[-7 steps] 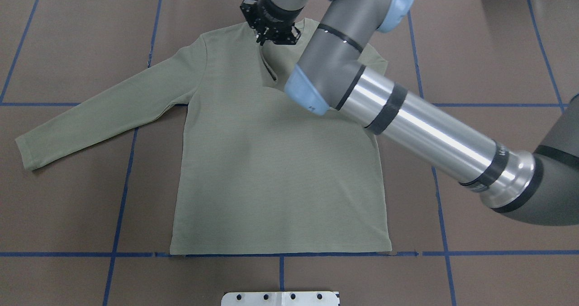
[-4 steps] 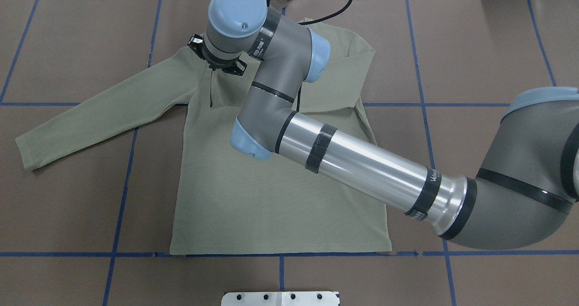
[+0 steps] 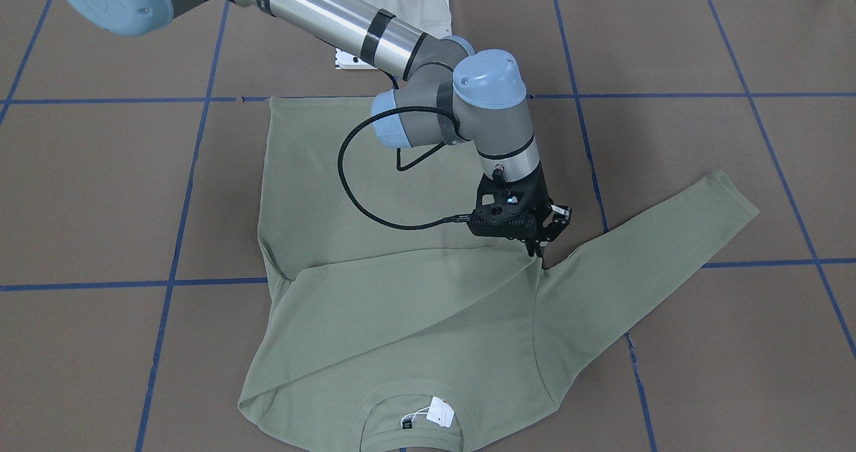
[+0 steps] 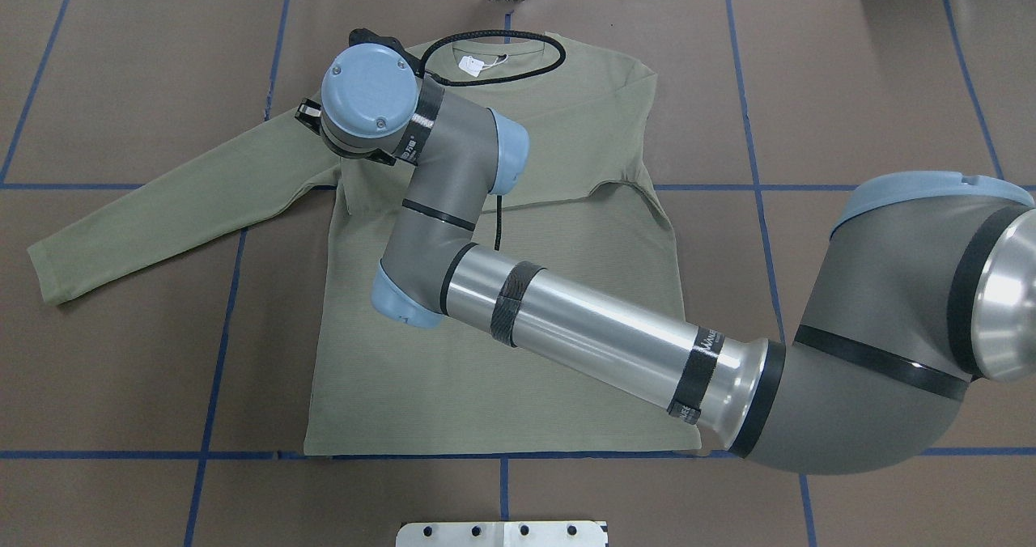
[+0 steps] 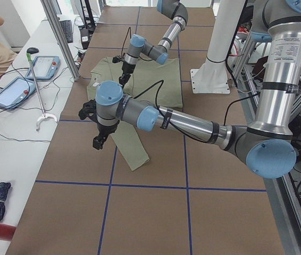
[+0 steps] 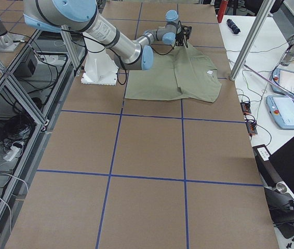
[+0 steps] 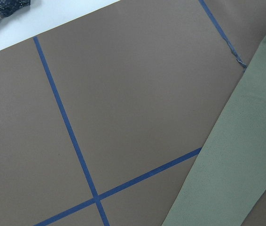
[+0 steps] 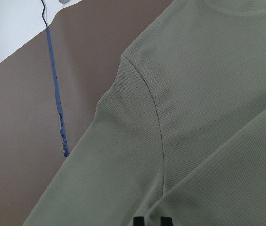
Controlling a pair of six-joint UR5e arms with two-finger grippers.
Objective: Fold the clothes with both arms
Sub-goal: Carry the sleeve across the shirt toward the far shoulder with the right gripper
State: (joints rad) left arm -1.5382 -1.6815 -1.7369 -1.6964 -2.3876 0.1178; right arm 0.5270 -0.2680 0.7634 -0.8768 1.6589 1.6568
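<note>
Start at the overhead view's left edge. The sage-green shirt [image 4: 486, 369] has its outstretched sleeve [image 4: 162, 207] flat on the brown table [image 4: 121, 353], just where it lay a second ago. Its hem has not shifted from the blue tape line [image 4: 243, 455].

You find the left gripper [image 5: 98, 139] only in the side view, hanging over the table near that sleeve. From there you cannot tell how its jaws stand.

Next comes the right gripper [image 3: 537, 246]. A second ago it was at the neck, and it has travelled leftward to the seam where the outstretched sleeve meets the body. Its fingers are drawn almost together and pinch the end of the other sleeve [image 3: 401, 298], which now lies folded across the chest. In the wrist view the fold's edge slants down from the right to the black fingertips [image 8: 139, 220].

Further right, the white paper tag [image 4: 469, 64], covered by the wrist before, shows inside the neck. The shoulder on the robot's right is turned over onto the body. The right arm [image 4: 599, 337] crosses the shirt's lower half from the right edge.
</note>
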